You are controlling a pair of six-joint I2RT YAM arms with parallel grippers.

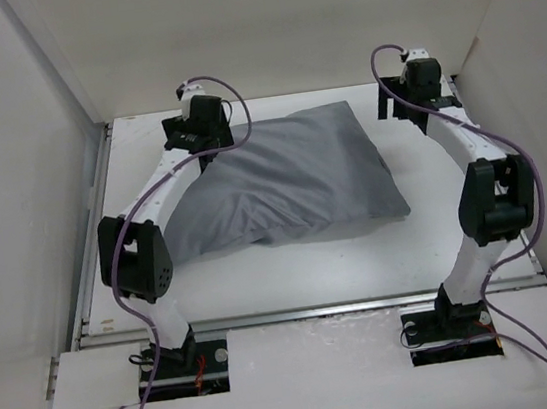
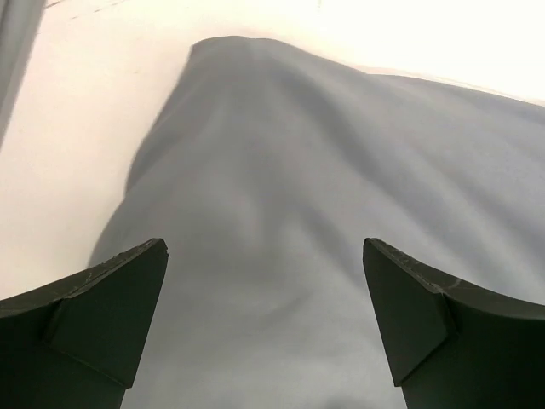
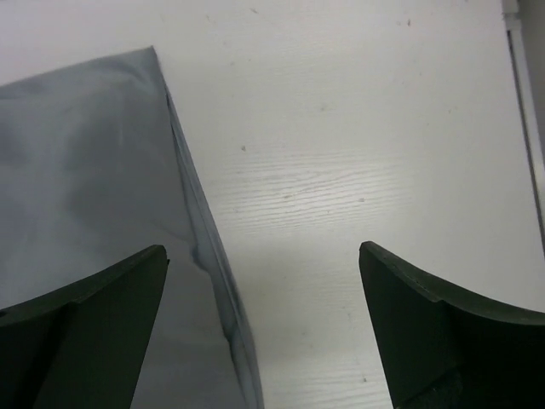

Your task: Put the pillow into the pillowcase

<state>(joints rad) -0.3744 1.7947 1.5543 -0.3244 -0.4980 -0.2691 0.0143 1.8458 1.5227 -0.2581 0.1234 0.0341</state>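
left gripper (image 2: 264, 247): jaws spread wide, over the far-left corner of the pillowcase (image 1: 290, 177), toward the far-left corner of the tabletop (image 1: 362, 263)
pillowcase: grey, plump, lying mid-tabletop nearer the far edge, between both arms
right gripper (image 3: 261, 249): jaws spread wide, over bare tabletop just beside the pillowcase's right edge, far-right area

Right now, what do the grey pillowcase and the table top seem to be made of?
The pillowcase looks like soft matte grey fabric: it wrinkles and bulges. The table looks like white wood or wood-look laminate, matte: faint grain lines show, but which is unclear.
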